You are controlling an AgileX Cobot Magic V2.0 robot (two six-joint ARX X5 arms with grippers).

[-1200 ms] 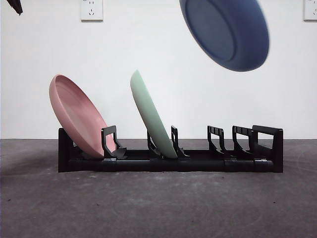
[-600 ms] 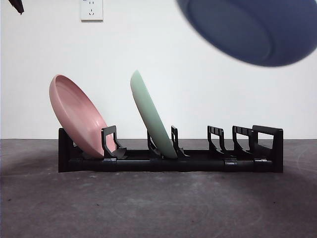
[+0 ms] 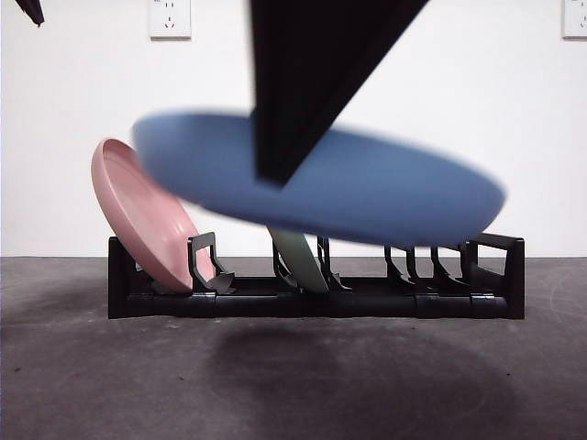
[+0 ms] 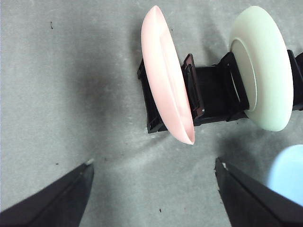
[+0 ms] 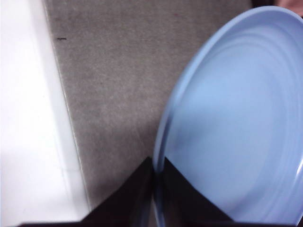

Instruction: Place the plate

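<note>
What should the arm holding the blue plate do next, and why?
Probably lower the blue plate onto the table: the right gripper holds it nearly flat above the table in front of the rack.

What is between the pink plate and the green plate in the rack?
No plate: only black rack and its upright dividers lie between the round pink plate and pale green plate, shown in the left wrist view.

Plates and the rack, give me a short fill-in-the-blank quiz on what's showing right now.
1. The right claw is shut on the rim of the ____ plate.
2. The plate at the rack's end slot is ____.
3. The left claw holds ____.
4. The green plate stands in the ____.

Missing words: blue; pink; nothing; rack
</note>
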